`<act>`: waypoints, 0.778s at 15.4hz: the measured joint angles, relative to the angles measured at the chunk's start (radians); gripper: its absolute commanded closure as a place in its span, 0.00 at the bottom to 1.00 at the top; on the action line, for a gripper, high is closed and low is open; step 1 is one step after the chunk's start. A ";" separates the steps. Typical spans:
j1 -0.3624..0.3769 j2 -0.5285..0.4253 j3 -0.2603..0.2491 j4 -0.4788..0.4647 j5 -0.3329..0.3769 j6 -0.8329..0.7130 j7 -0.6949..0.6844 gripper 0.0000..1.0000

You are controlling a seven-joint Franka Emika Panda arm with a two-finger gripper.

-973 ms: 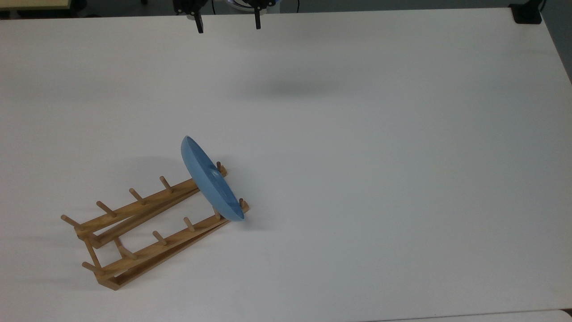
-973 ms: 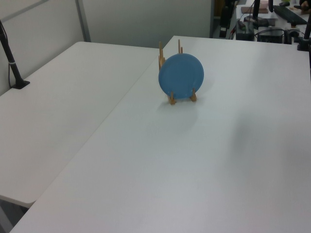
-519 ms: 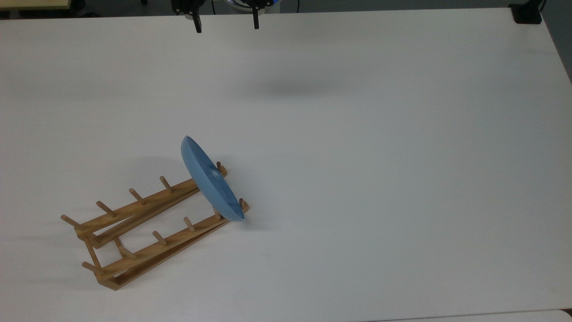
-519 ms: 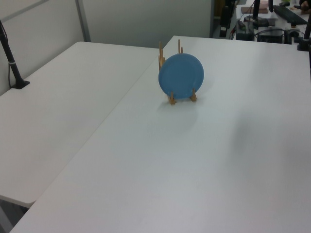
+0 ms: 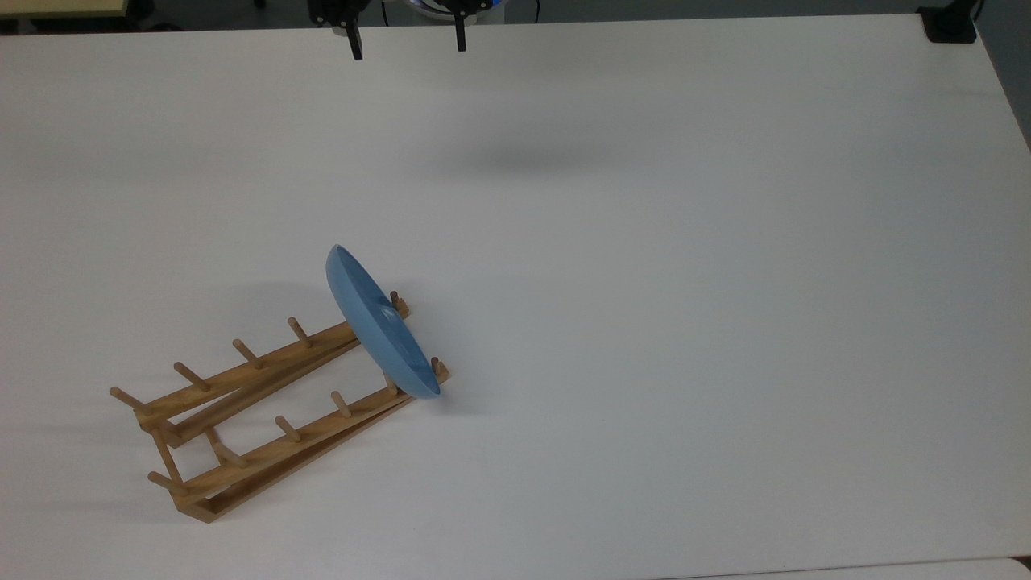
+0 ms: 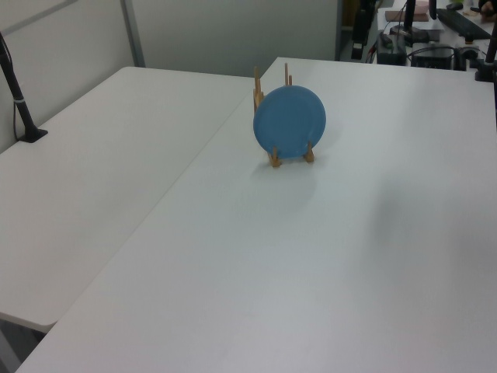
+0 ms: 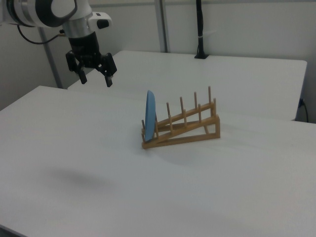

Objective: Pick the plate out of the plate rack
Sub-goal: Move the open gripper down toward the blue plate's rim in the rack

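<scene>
The light-blue plate (image 5: 378, 325) stands on edge in the end slot of the wooden plate rack (image 5: 258, 407), at the rack's end nearest the table's middle. Its round face shows in the left view as the plate (image 6: 290, 123) with rack pegs (image 6: 272, 81) behind it. Edge-on in the right view, the plate (image 7: 150, 115) leans against the pegs of the rack (image 7: 190, 126). My gripper (image 5: 406, 44) hangs open and empty high above the table's far edge in the top view, well away from the plate. The gripper (image 7: 95, 77) sits at the right view's upper left.
The white table (image 5: 644, 282) stretches wide to the top view's right of the rack. A second white table (image 6: 85, 179) adjoins on the left view's left. A black post base (image 5: 950, 24) sits at the top view's far right corner.
The gripper has stayed where it was. Plate and rack have not moved.
</scene>
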 measured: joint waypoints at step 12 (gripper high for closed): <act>-0.108 0.026 -0.014 -0.088 -0.004 0.351 -0.218 0.00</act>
